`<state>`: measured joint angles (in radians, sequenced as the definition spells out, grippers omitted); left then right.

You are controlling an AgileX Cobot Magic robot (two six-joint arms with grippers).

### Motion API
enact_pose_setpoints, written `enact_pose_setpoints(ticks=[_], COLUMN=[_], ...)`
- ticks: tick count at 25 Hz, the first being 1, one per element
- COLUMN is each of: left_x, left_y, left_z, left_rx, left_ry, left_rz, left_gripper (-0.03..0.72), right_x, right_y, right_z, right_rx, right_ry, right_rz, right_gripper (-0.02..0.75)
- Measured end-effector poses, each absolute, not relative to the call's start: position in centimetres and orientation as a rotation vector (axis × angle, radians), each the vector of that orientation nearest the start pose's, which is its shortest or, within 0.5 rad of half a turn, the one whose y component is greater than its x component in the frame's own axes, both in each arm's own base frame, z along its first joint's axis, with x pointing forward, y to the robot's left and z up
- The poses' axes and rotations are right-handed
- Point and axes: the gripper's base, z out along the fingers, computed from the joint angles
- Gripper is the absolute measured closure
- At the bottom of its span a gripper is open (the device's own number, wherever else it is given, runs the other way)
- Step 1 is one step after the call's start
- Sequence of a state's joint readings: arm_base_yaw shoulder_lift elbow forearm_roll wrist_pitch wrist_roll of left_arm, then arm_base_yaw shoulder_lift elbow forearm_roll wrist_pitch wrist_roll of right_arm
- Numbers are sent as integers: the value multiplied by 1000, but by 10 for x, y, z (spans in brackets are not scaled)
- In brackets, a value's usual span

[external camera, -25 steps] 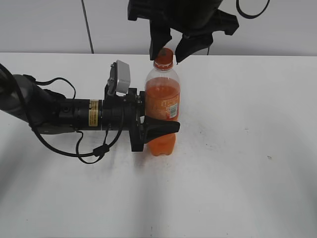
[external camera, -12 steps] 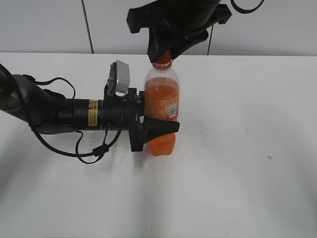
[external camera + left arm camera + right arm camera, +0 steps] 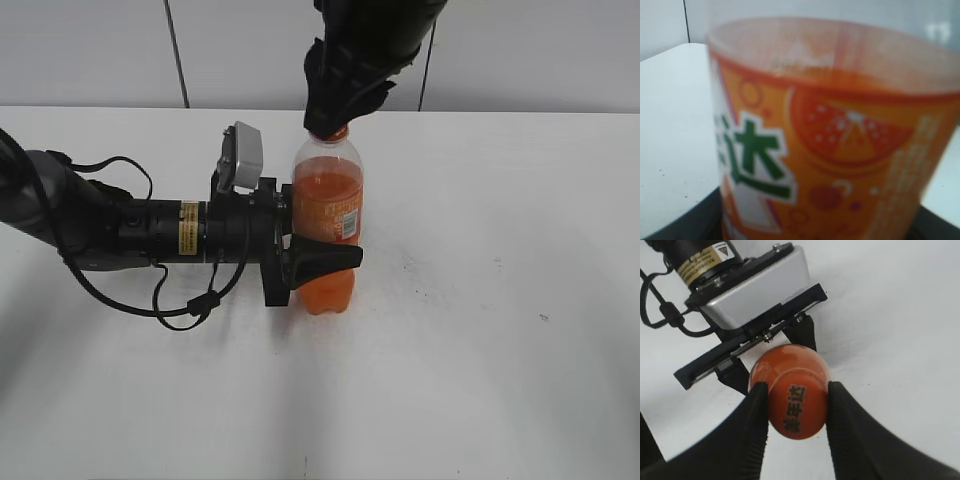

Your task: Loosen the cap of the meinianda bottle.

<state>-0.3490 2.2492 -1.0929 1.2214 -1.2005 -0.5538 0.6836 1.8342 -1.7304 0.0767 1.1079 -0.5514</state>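
The meinianda bottle (image 3: 328,215) stands upright on the white table, full of orange drink, with an orange label and white barcode patch. My left gripper (image 3: 322,256) is shut on its lower body from the left; the left wrist view is filled by the label (image 3: 830,150). My right gripper (image 3: 335,118) comes from above and is shut on the orange cap (image 3: 797,408), one black finger on each side. The cap's top shows dark characters. In the exterior view the cap is mostly hidden by the right gripper.
The white table (image 3: 500,300) spreads around the bottle. The left arm (image 3: 130,230) lies along the table at the left, with a loose black cable (image 3: 190,305) beside it. A pale wall stands behind the table.
My right gripper has turned over the cap and closed on it. The left gripper and the bottle have not moved.
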Motion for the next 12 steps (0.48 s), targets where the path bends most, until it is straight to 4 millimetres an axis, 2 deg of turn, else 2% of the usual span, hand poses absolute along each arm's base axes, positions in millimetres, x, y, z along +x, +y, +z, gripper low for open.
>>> enact_pose_setpoints(ticks=[4, 12], left_x=[338, 337], left_y=[-208, -208], left_z=[94, 94], left_rx=[1183, 1186], left_ry=[1450, 1446], left_rz=[-1091, -1088], left_gripper=[273, 273], right_x=[306, 304], right_y=[258, 256], right_z=[322, 325], right_rx=[-1672, -1718], right_ry=[2125, 2085], right_rz=[108, 90], right_gripper=[468, 468])
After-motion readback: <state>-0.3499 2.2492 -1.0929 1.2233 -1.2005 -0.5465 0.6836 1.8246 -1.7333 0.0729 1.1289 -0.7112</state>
